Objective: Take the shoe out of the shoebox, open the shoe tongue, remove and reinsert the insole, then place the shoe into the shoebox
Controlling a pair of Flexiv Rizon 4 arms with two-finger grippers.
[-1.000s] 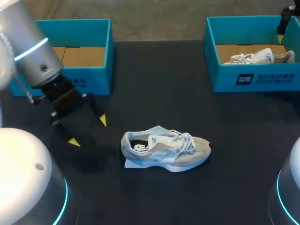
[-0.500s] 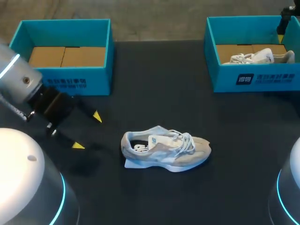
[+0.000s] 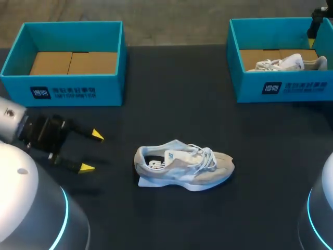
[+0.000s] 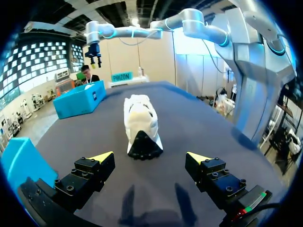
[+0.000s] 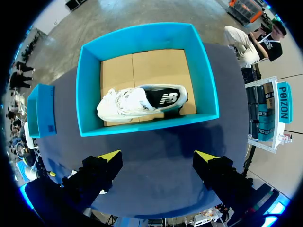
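Note:
A pale grey and light blue shoe (image 3: 183, 165) stands upright on the black table, toe to the right. My left gripper (image 3: 91, 151) stands open to the left of its heel, low over the table, nothing between its fingers. In the left wrist view the shoe (image 4: 140, 118) lies ahead of the open left gripper (image 4: 149, 157), heel toward it. My right gripper (image 5: 158, 156) hangs open high above the right shoebox (image 5: 90, 94), which holds a second white shoe (image 5: 139, 101). That right shoebox (image 3: 248, 83) with its shoe (image 3: 289, 63) sits at the back right. Only a dark bit of my right arm (image 3: 317, 23) shows there.
An empty blue shoebox (image 3: 73, 88) with a cardboard floor stands at the back left, just beyond my left gripper. Black table (image 3: 177, 109) stretches between the two boxes and around the shoe.
My left arm has swung down and to the left, away from the left box. Its gripper now sits lower and points right toward the shoe's heel. The shoe and right arm have not moved.

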